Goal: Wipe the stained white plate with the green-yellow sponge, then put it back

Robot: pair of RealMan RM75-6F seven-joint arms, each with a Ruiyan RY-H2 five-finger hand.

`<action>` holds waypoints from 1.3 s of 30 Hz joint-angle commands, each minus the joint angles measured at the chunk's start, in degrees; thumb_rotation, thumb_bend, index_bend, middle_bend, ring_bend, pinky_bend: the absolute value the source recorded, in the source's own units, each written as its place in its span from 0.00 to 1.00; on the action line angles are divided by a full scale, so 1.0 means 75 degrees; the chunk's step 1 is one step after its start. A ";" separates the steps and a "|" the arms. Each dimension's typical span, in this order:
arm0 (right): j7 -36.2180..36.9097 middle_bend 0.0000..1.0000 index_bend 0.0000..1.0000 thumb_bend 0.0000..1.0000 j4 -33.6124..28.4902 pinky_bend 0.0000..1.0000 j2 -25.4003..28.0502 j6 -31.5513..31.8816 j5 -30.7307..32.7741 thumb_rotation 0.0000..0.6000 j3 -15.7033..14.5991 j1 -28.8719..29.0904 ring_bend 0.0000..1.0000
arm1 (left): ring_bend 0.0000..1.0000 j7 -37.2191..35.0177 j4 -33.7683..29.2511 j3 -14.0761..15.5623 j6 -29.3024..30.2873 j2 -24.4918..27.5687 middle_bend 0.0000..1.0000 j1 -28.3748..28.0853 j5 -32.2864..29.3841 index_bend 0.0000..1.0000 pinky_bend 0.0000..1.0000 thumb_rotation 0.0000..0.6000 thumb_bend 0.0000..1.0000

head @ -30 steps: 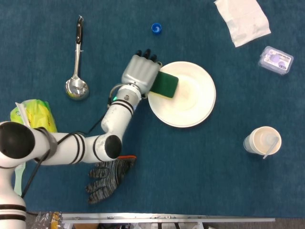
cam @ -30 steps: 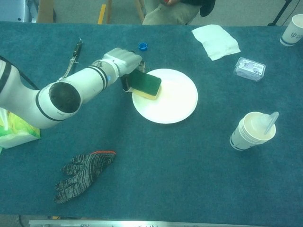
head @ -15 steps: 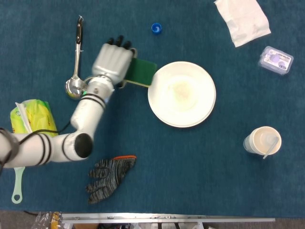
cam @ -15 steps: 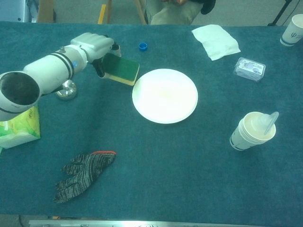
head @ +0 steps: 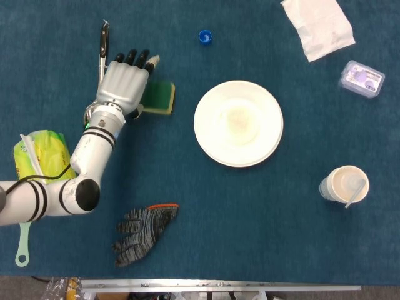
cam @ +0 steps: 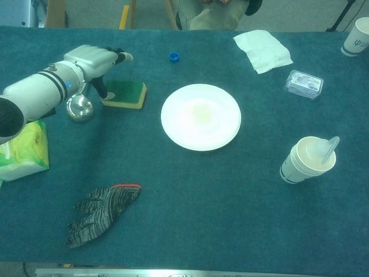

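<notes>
The white plate (head: 238,122) (cam: 200,116) sits mid-table with a faint yellowish stain at its centre. The green-yellow sponge (head: 160,98) (cam: 125,92) lies flat on the blue cloth to the plate's left, apart from it. My left hand (head: 124,81) (cam: 92,57) hovers at the sponge's left edge with its fingers spread and straightened. The thumb still touches the sponge's left side, but nothing is gripped. My right hand shows in neither view.
A ladle (head: 104,40) (cam: 79,108) lies just left of my left hand. A knit glove (head: 142,232) lies near the front, a green-yellow packet (head: 40,153) at the left. A blue cap (head: 205,36), napkin (head: 317,26), plastic box (head: 361,79) and cup with spoon (head: 344,185) lie elsewhere.
My left hand carried the sponge off the plate to the left, set it on the cloth, and spread its fingers. The plate stayed put.
</notes>
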 commanded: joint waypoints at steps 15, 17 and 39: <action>-0.0275 0.11 0.01 0.16 -0.0125 0.27 0.0027 0.0213 0.0160 1.00 -0.0066 -0.0210 0.01 | 0.00 -0.2653 -0.1284 0.0141 0.1372 0.1626 0.06 0.1990 0.3384 0.10 0.09 1.00 0.28; -0.0318 0.11 0.01 0.16 -0.0122 0.27 0.0011 0.0240 0.0196 1.00 -0.0075 -0.0244 0.01 | 0.00 -0.2853 -0.1431 0.0241 0.1546 0.1852 0.07 0.2256 0.3616 0.11 0.09 1.00 0.28; -0.0500 0.11 0.01 0.16 0.0036 0.27 -0.0158 0.0257 0.0477 1.00 -0.0104 -0.0443 0.01 | 0.00 -0.4059 -0.2056 0.0748 0.3381 0.3283 0.10 0.5012 0.4704 0.17 0.09 1.00 0.28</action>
